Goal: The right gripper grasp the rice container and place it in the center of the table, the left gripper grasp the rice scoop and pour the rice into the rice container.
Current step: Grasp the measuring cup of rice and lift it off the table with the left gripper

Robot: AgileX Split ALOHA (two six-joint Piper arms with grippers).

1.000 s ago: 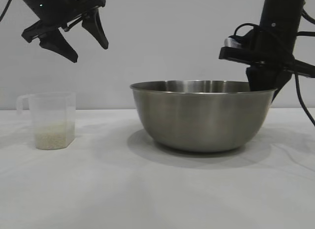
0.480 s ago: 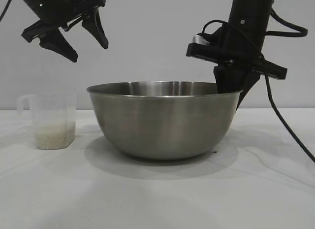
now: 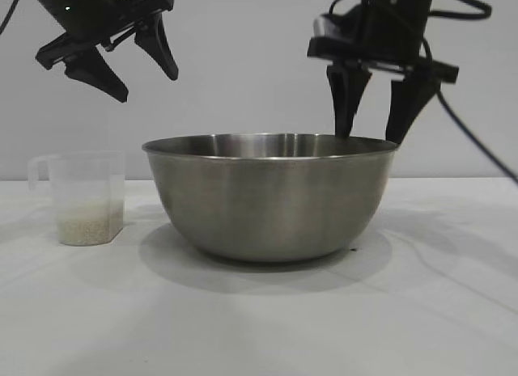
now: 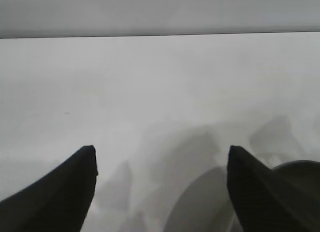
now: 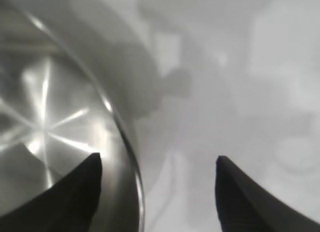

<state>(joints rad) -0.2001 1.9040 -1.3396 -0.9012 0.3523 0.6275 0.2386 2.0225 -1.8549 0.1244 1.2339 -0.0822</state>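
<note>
No legible text, labels, brand marks, numbers or signs in any view. The large round stainless-steel bowl [image 3: 271, 200] carries plain brushed sides, no markings. The small translucent plastic measuring cup [image 3: 81, 198] shows no readable graduations or print. The plain white tabletop [image 3: 259, 319] is unmarked.

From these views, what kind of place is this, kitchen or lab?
Probably a lab test bench, not a kitchen: a bare white table against a blank wall, a steel rice container and a rice scoop, with the left gripper and right gripper overhead.
</note>
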